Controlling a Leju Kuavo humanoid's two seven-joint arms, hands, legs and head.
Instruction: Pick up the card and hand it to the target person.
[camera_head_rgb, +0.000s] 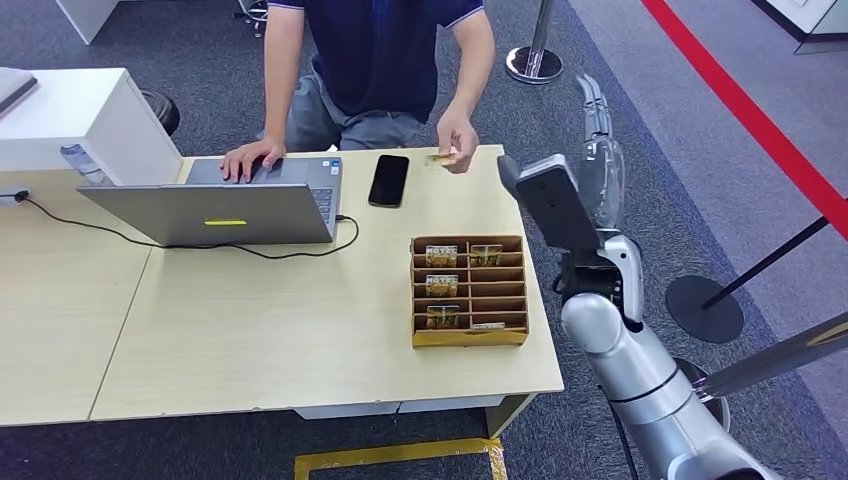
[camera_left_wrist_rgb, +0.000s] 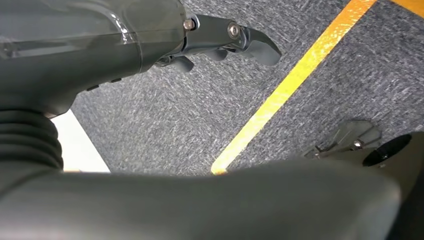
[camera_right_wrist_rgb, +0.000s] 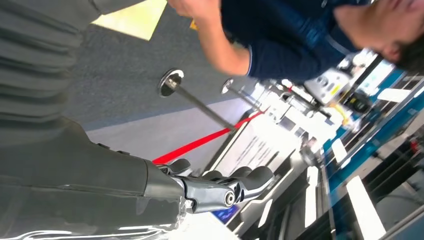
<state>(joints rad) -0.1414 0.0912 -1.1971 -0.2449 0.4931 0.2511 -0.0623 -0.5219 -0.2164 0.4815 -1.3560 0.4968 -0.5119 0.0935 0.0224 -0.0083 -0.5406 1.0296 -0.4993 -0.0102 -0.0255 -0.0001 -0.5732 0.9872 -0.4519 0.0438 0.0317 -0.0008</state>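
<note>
A person (camera_head_rgb: 385, 60) seated at the far side of the table pinches a small gold card (camera_head_rgb: 443, 158) just above the tabletop. My right hand (camera_head_rgb: 601, 150) is raised beyond the table's right edge, to the right of that card, fingers stretched out and holding nothing. The right wrist view shows its empty fingers (camera_right_wrist_rgb: 235, 185) with the person's arm (camera_right_wrist_rgb: 220, 45) beyond them. A wooden slotted card box (camera_head_rgb: 470, 340) on the table holds several more cards. My left hand (camera_left_wrist_rgb: 220, 42) hangs over grey carpet, fingers loose and empty.
An open grey laptop (camera_head_rgb: 230, 205) with a black cable and a black phone (camera_head_rgb: 388, 180) lie on the light wood table (camera_head_rgb: 280, 340). A white cabinet (camera_head_rgb: 80, 115) stands at the left. Stanchion posts (camera_head_rgb: 535, 55) and a red belt (camera_head_rgb: 760, 120) are at the right.
</note>
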